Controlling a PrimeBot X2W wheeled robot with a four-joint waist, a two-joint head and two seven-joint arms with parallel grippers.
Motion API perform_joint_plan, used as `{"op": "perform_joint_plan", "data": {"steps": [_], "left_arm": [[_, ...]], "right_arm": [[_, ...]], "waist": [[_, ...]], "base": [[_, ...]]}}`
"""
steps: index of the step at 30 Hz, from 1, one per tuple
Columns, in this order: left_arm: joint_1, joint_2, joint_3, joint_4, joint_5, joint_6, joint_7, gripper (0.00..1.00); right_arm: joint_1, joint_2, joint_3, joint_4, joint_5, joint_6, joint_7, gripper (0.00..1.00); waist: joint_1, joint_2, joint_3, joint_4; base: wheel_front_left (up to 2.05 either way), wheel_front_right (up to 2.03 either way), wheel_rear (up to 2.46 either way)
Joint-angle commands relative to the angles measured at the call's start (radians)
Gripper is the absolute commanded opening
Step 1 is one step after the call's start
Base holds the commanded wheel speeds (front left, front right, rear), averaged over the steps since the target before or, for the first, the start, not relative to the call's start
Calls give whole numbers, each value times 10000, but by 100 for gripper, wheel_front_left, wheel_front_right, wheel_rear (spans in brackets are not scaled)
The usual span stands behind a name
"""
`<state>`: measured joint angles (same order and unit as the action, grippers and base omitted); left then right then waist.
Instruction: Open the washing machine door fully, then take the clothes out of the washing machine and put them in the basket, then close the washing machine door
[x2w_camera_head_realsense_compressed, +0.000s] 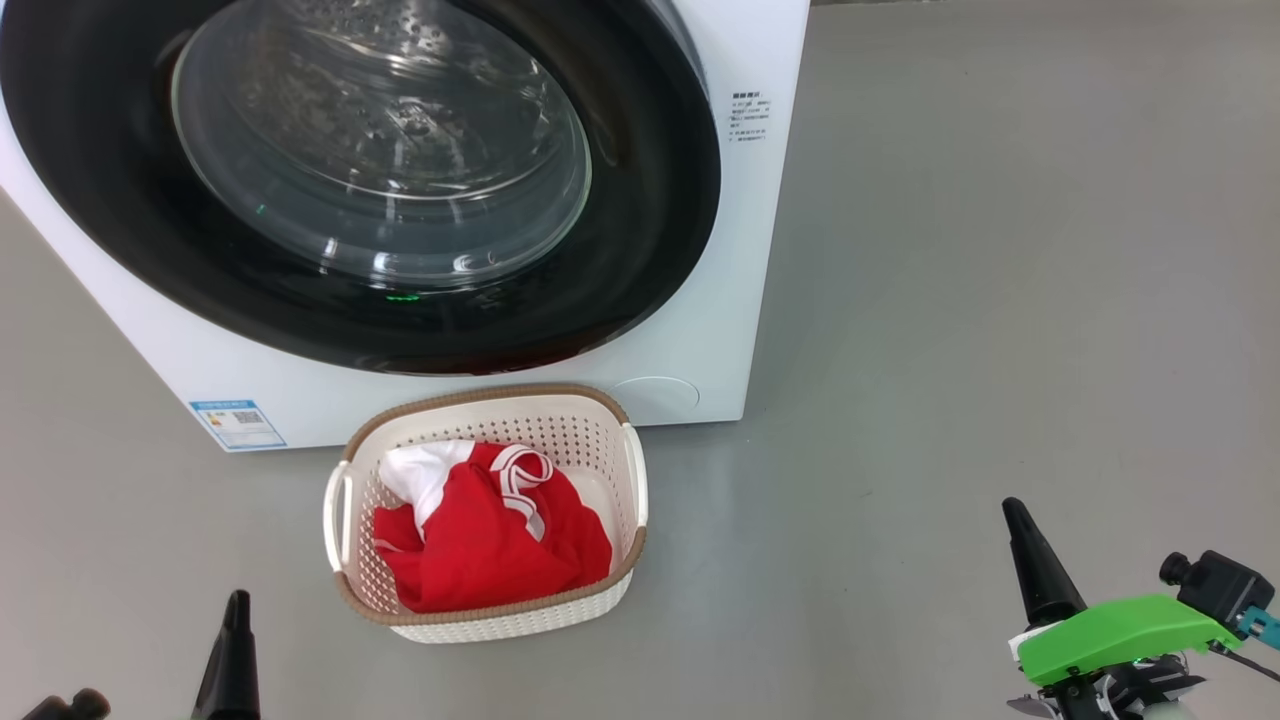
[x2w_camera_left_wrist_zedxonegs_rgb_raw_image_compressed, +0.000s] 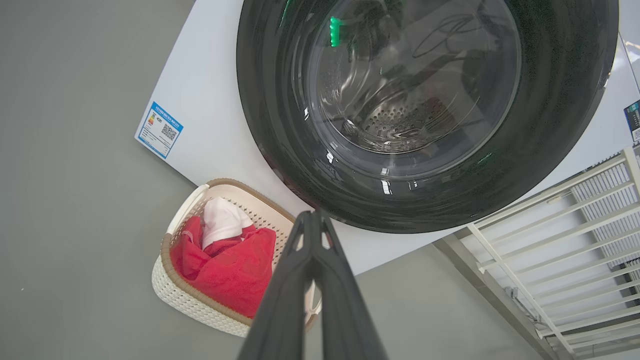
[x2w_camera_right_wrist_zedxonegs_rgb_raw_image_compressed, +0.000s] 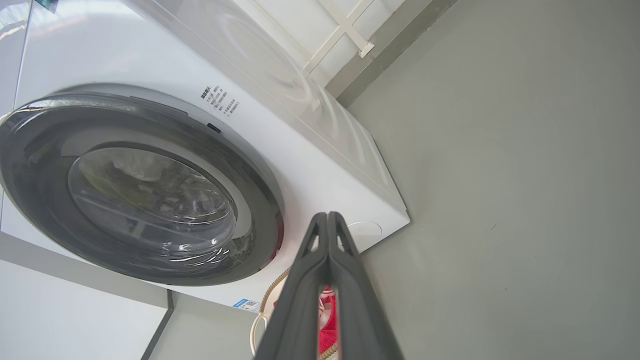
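Observation:
The washing machine (x2w_camera_head_realsense_compressed: 690, 330) (x2w_camera_left_wrist_zedxonegs_rgb_raw_image_compressed: 210, 125) (x2w_camera_right_wrist_zedxonegs_rgb_raw_image_compressed: 310, 165) stands white and boxy on the grey floor. Its door (x2w_camera_head_realsense_compressed: 380, 180) (x2w_camera_left_wrist_zedxonegs_rgb_raw_image_compressed: 420, 110) (x2w_camera_right_wrist_zedxonegs_rgb_raw_image_compressed: 145, 195), black-rimmed with a clear glass bowl, lies shut against the front. Through the glass I see bare perforated drum metal. The cream basket (x2w_camera_head_realsense_compressed: 635, 480) (x2w_camera_left_wrist_zedxonegs_rgb_raw_image_compressed: 185, 300) (x2w_camera_right_wrist_zedxonegs_rgb_raw_image_compressed: 260, 325) sits on the floor just before the machine, holding the red and white clothes (x2w_camera_head_realsense_compressed: 490, 540) (x2w_camera_left_wrist_zedxonegs_rgb_raw_image_compressed: 225, 265) (x2w_camera_right_wrist_zedxonegs_rgb_raw_image_compressed: 327, 325). My left gripper (x2w_camera_head_realsense_compressed: 237, 600) (x2w_camera_left_wrist_zedxonegs_rgb_raw_image_compressed: 314, 215) is shut and empty at the lower left. My right gripper (x2w_camera_head_realsense_compressed: 1015, 510) (x2w_camera_right_wrist_zedxonegs_rgb_raw_image_compressed: 327, 216) is shut and empty at the lower right.
Open grey floor (x2w_camera_head_realsense_compressed: 1000, 250) spreads to the right of the machine. A blue label (x2w_camera_head_realsense_compressed: 237, 423) is stuck on the machine's lower left corner. A white slatted rack (x2w_camera_left_wrist_zedxonegs_rgb_raw_image_compressed: 575, 235) stands beside the machine in the left wrist view.

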<state>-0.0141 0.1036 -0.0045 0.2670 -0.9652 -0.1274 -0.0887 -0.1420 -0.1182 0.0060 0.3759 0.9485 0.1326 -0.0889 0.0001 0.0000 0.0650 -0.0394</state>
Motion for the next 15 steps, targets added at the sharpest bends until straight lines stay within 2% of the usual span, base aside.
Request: {"op": "perform_joint_plan", "data": {"steps": [1, 15], "left_arm": [[-468, 121, 244, -205, -289, -15, 57, 0], [-560, 11, 404, -209, -1547, -19, 428, 0]], "right_arm": [[-75, -18, -16, -320, 314, -9, 65, 0], [10, 112, -240, -520, 1587, -11, 447, 0]], "waist": [[-1, 0, -16, 12], [-1, 0, -137, 88]], "base": [[0, 0, 0], [0, 0, 0]]}}
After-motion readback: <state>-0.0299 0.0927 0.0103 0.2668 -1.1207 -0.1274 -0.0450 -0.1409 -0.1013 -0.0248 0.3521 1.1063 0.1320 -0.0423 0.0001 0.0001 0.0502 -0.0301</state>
